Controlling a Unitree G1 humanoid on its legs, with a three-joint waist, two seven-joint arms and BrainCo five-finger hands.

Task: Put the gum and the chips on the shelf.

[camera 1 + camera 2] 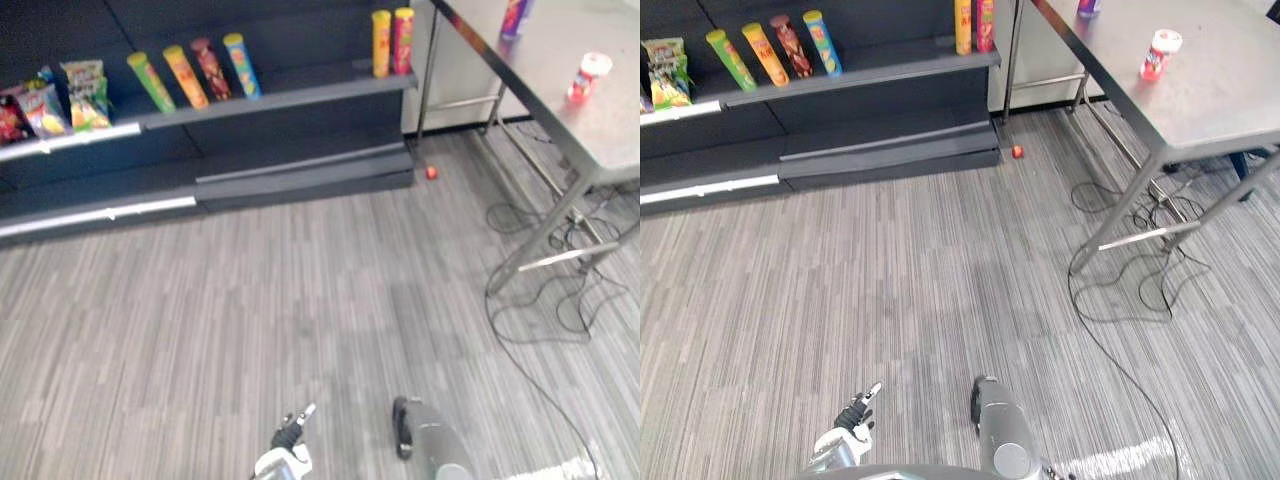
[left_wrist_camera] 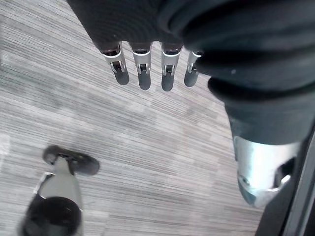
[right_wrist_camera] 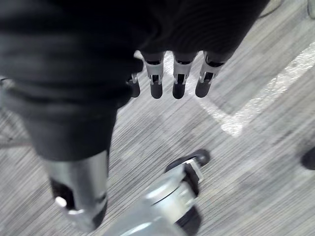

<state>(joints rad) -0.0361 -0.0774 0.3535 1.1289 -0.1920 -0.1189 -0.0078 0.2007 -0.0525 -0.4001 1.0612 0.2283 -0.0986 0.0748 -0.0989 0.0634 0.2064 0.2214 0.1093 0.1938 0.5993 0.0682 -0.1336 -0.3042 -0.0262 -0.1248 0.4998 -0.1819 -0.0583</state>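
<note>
The gum (image 1: 588, 77), a red tub with a white lid, stands on the steel table (image 1: 600, 130) at the right. A purple chips can (image 1: 515, 17) stands farther back on the same table. The dark shelf (image 1: 300, 95) runs along the far left and carries several chip cans (image 1: 185, 76) and snack bags (image 1: 85, 95). My left hand (image 2: 142, 73) hangs low over the carpet with straight fingers, holding nothing; it also shows at the bottom edge of the head view (image 1: 292, 432). My right hand (image 3: 178, 83) hangs the same way, open and empty, far from the table.
Two upright cans (image 1: 392, 42) stand at the shelf's right end. A small red ball (image 1: 431, 172) lies on the floor by the shelf corner. Cables (image 1: 560, 300) trail around the table's slanted leg (image 1: 545, 235). A white tape line (image 1: 1120, 458) marks the carpet.
</note>
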